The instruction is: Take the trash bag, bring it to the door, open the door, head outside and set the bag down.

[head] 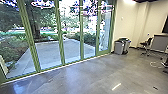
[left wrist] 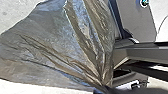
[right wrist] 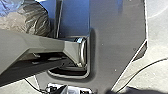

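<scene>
The trash bag, brownish and translucent, spreads wide in the left wrist view, and its folds draw together to a narrow neck. At that neck my left gripper is shut on the bag. Part of the same bag shows beside the robot's plate in the right wrist view. In the head view, a wall of tall glass panels in green frames stands ahead and to the left; which panel is the door I cannot tell.
Beyond the glass lie a paved path, shrubs and a tree. Grey bins stand at the wall by the right end of the glass. A chair and a desk are farther right on the polished floor.
</scene>
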